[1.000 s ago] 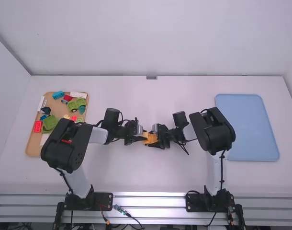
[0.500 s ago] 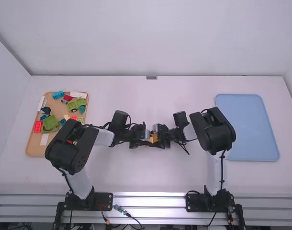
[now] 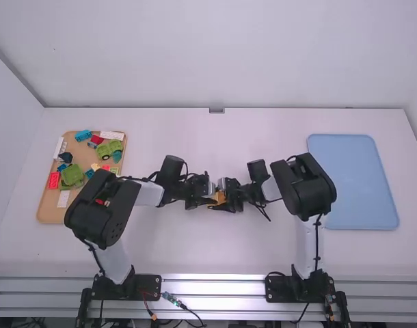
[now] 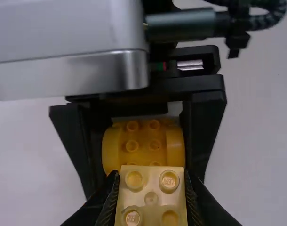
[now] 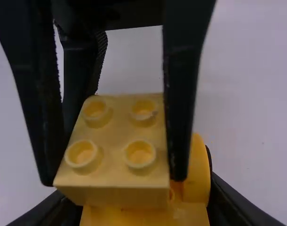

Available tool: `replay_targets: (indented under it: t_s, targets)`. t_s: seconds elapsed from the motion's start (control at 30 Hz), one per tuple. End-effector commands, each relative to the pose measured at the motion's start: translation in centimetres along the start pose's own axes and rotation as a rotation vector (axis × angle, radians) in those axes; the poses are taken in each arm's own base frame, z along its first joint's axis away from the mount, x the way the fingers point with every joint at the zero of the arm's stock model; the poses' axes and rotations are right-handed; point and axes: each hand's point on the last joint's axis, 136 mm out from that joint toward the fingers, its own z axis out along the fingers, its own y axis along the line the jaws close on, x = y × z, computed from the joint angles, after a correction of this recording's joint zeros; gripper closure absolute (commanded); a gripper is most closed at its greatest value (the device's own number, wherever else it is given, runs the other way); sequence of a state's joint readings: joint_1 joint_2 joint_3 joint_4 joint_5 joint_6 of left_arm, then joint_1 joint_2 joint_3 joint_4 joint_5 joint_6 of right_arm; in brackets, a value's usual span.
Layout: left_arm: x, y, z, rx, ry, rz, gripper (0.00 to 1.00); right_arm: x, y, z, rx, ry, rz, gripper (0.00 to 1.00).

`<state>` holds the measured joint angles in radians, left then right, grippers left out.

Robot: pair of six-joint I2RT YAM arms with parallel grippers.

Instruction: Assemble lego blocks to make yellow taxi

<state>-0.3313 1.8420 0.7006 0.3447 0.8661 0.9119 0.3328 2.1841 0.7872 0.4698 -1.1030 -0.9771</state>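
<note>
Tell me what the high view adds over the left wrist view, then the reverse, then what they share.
High view: the tan tray with coloured blocks, including a red block; the blue tray; both arm bases.

Left wrist view: round studs on the pale yellow block and on the deeper yellow piece.

Both: the left tool and right tool facing each other, with yellow parts between them.
</note>
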Motion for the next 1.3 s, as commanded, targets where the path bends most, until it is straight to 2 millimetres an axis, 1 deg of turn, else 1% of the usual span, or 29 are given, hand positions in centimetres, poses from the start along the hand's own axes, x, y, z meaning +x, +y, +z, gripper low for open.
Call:
replay_targets:
  t_s: [0.0, 0.23, 0.43, 0.6, 0.73, 1.13, 1.2, 1.27]
  targets:
    - [-0.4, 0.1, 0.1, 0.011, -0.013, -0.005, 0.98, 0.9, 1.1, 0.2, -0.019, 0.004, 0.033, 0.57]
    - [0.1, -0.3, 0.1, 0.023, 0.002, -0.028, 0.98, 0.9, 1.3, 0.1, -0.009, -0.004, 0.01, 0.57]
    - [0.8, -0.4, 0.6, 0.034, 0.01, -0.054, 0.98, 0.7, 0.8, 0.2, -0.005, 0.0, 0.02, 0.57]
    - [0.7, 0.0, 0.5, 0.021, 0.004, -0.077, 0.98, 0.6, 0.4, 0.2, 0.003, 0.002, 0.035, 0.57]
    - [0.9, -0.2, 0.5, 0.026, 0.009, -0.086, 0.98, 0.6, 0.2, 0.2, 0.01, 0.001, 0.026, 0.59]
    - [1.0, -0.3, 0.5, 0.027, 0.015, -0.081, 0.98, 0.5, 0.0, 0.2, 0.017, 0.001, 0.033, 0.58]
    - [1.0, -0.3, 0.5, 0.027, 0.015, -0.081, 0.98, 0.5, 0.0, 0.2, 0.018, 0.001, 0.034, 0.58]
    - [1.0, -0.3, 0.5, 0.026, 0.015, -0.08, 0.92, 0.5, 0.0, 0.1, 0.018, 0.001, 0.034, 0.57]
